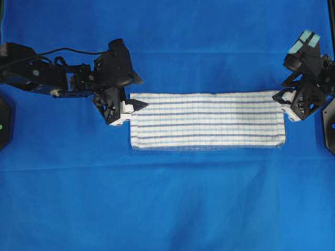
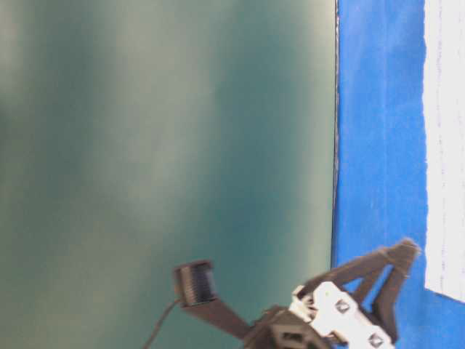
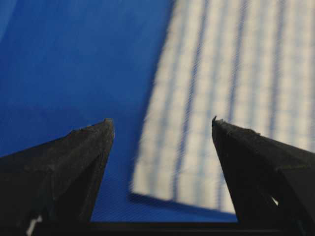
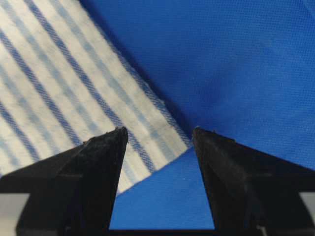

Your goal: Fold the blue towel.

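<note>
- striped blue towel [image 1: 207, 120] lies as a long band on the table [image 1: 167, 209].
- left gripper [image 1: 137, 106] and right gripper [image 1: 278, 98], both wide and empty, should pinch the towel's end corners evenly.

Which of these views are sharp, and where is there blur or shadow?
Overhead: sharp, evenly lit, blue towel crisp. Table-level: soft, mostly a blurred green backdrop. Left wrist: towel stripes smeared, a dark shadow under its near edge. Right wrist: stripes fairly sharp, fingertips dark and close.

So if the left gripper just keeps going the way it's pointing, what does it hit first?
Probably the blue towel: the open left gripper points at its near corner. Depth is unclear, so it might meet the table cloth just before.
</note>
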`<move>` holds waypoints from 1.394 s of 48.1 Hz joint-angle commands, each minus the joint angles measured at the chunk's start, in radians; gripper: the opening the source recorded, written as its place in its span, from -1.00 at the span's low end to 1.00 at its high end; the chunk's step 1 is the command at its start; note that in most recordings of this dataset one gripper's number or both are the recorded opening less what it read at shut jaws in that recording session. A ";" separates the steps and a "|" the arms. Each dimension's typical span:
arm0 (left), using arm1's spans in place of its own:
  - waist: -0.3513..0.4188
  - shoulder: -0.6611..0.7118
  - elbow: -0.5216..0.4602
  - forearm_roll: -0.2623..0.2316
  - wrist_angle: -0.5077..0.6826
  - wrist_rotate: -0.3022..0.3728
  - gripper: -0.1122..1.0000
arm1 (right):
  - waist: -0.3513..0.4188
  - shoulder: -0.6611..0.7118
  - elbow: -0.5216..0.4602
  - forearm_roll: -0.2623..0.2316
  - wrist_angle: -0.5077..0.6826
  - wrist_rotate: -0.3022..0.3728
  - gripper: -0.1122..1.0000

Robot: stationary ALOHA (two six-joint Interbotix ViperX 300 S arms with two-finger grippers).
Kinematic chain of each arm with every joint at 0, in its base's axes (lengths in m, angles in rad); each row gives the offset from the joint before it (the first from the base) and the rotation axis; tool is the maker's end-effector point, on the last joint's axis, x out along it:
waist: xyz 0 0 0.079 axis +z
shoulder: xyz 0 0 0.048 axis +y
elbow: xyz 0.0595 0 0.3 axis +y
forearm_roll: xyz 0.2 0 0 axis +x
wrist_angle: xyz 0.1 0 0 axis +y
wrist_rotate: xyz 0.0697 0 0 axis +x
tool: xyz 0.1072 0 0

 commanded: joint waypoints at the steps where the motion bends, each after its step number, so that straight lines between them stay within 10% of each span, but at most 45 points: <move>1: 0.015 0.011 -0.018 0.000 -0.008 0.002 0.54 | -0.011 0.041 -0.020 -0.011 -0.020 0.000 0.28; 25: 0.038 0.083 -0.020 0.000 0.017 -0.002 0.44 | -0.015 0.150 -0.037 -0.069 -0.080 -0.006 0.19; 35: 0.034 0.084 -0.028 0.000 0.054 0.000 -0.33 | -0.015 0.150 -0.037 -0.075 -0.097 -0.020 -0.65; 42: 0.034 0.084 -0.035 0.002 0.057 0.002 -0.76 | -0.015 0.150 -0.037 -0.075 -0.100 -0.021 -0.69; 67: 0.017 -0.071 -0.084 0.000 0.244 0.002 -0.76 | -0.015 -0.028 -0.077 -0.075 0.009 -0.015 -0.69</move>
